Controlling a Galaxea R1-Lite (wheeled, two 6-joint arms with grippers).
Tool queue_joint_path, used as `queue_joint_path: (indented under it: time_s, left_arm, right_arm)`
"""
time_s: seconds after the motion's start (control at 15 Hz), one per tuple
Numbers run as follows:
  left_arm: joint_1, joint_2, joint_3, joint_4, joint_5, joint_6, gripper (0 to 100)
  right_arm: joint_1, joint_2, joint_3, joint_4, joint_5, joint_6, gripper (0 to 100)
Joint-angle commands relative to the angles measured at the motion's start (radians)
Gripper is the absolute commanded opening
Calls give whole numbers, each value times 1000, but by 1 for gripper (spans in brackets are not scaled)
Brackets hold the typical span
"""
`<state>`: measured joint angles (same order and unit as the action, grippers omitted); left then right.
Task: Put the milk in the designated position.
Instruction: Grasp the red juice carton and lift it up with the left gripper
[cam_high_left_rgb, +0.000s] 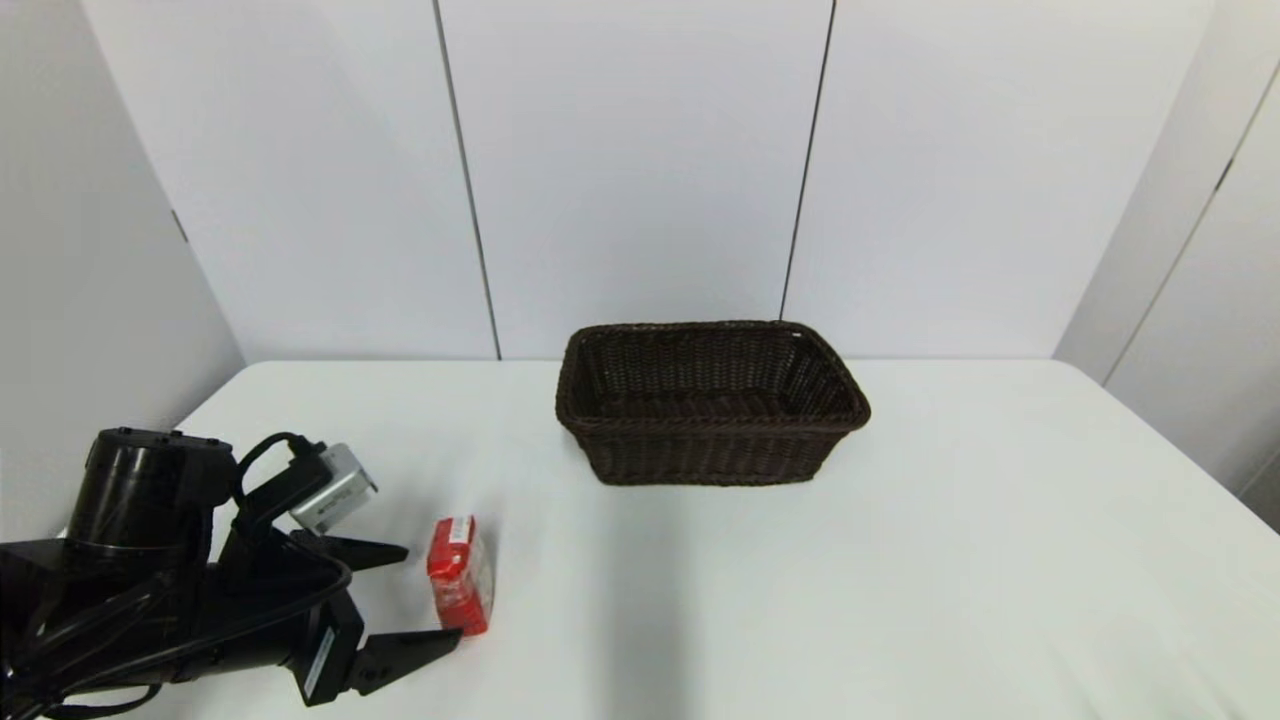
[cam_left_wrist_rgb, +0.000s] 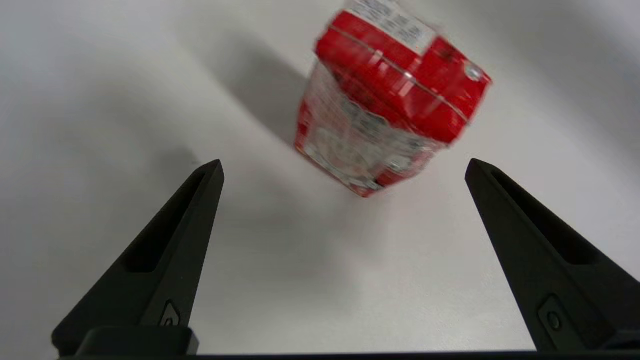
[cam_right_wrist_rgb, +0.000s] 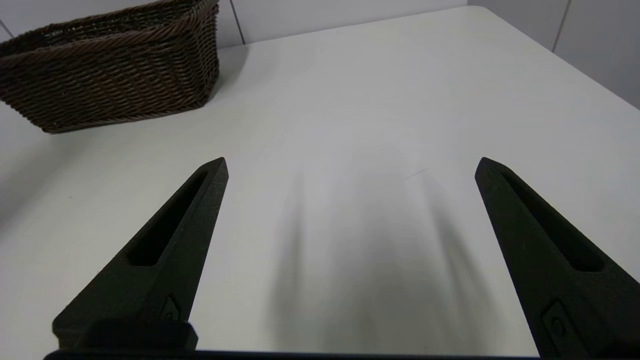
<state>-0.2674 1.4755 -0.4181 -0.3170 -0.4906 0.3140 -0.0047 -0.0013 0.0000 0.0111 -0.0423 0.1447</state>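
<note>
**One carton, one basket, left arm low beside the milk**

There is one small red rectangular milk carton (cam_high_left_rgb: 461, 575) with a white label on its folded top, and one dark brown woven wicker basket (cam_high_left_rgb: 710, 402), both on the plain white table (cam_high_left_rgb: 900, 560). Two black grippers show in all, one per arm.

The left arm reaches in low from the near left corner, its bulky black wrist carrying a small silver camera block (cam_high_left_rgb: 333, 489) and looping black cables (cam_high_left_rgb: 262, 462). The left gripper (cam_high_left_rgb: 425, 597) points across the table toward the right, its two long black fingers (cam_left_wrist_rgb: 175, 250) spread wide and grasping nothing.

The carton stands upright on the near left part of the table, well apart from the basket, which sits farther back near the middle. From the head view the carton is just past the fingertips, roughly in line with the gap between them; the nearer fingertip comes very close to its lower corner, though I cannot tell if it touches. In the left wrist view the carton (cam_left_wrist_rgb: 387, 100) lies beyond the tips, clear of both.

The right gripper (cam_right_wrist_rgb: 350, 167) hangs over bare tabletop on the right, fingers splayed apart and holding nothing, with the basket (cam_right_wrist_rgb: 110, 70) off to one side of it.
</note>
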Motion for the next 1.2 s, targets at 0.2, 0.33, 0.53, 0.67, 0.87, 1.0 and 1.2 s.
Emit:
queue_joint_path:
  time_s: [0.2, 0.33, 0.53, 0.67, 0.87, 1.0, 1.2]
  left_arm:
    - [-30, 39, -71, -7, -91, 63, 100]
    - [-27, 62, -99, -4, -91, 60, 100]
    - [-27, 91, -117, 1, -91, 66, 100]
    - [-29, 94, -111, 27, -92, 69, 100]
    - [-29, 94, -107, 85, -92, 80, 100]
    - [-27, 92, -107, 108, -91, 94, 100]
    - [-27, 89, -108, 124, -89, 91, 100]
  right_arm:
    - [0, 1, 0, 0, -1, 0, 100]
    - [0, 1, 0, 0, -1, 1, 100]
    - [0, 1, 0, 0, -1, 3, 100]
    - [0, 1, 0, 0, -1, 0, 100]
    - [0, 1, 0, 0, -1, 0, 100]
    - [0, 1, 0, 0, -1, 1, 100]
    - [0, 1, 0, 0, -1, 1, 100]
